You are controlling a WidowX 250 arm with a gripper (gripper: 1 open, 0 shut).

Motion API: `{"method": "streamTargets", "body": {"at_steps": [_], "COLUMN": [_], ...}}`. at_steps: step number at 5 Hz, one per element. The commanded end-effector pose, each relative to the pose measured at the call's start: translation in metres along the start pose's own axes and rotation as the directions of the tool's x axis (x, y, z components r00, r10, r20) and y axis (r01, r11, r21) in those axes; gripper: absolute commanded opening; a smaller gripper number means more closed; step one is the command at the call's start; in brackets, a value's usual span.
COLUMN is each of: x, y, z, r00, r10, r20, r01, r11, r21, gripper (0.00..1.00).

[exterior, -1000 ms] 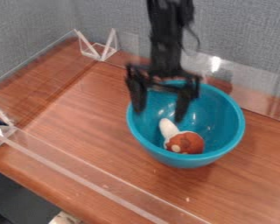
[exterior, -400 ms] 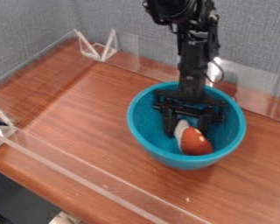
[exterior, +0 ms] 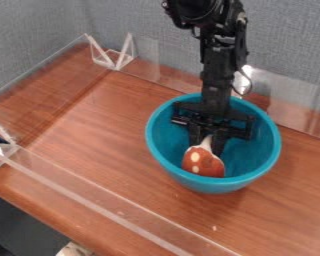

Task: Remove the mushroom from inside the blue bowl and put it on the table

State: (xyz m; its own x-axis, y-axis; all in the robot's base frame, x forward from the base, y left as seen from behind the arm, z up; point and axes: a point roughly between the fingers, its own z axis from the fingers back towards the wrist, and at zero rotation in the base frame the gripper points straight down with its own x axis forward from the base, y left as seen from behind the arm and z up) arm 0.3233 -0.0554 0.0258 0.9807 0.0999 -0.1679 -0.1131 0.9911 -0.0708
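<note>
- Mushroom (exterior: pixel 203 159) lies inside the blue bowl (exterior: pixel 167 140), near the middle of the floor, reddish cap toward the camera, cream stem pointing up between the fingers.
- Change since a second ago: the gripper (exterior: pixel 208 141), then spread wide above the rim, has come down into the bowl and its jaws have drawn together on the mushroom.
- Judgement: grasp looks made; lifting out and setting down on the tabletop (exterior: pixel 96 120) remain.
- Gripper state: pinching the mushroom, fingers close together at the stem end.
- Arm pose: forearm nearly vertical over the bowl, gripper pointing straight down.
- Bowl stands on the tabletop, near the far acrylic wall (exterior: pixel 290 100).
</note>
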Motion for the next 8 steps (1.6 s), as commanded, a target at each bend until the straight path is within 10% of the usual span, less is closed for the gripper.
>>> {"method": "streamTargets", "body": {"at_steps": [1, 8], "x": [-0.001, -0.011], "y": [-0.001, -0.001], "z": [-0.001, 0.012], "r00": [1.0, 0.999], "r10": [-0.02, -0.034], "r20": [0.017, 0.018], "r01": [0.02, 0.035], "r11": [1.0, 0.999], "r21": [-0.007, -0.023], "gripper": [0.0, 0.0]}}
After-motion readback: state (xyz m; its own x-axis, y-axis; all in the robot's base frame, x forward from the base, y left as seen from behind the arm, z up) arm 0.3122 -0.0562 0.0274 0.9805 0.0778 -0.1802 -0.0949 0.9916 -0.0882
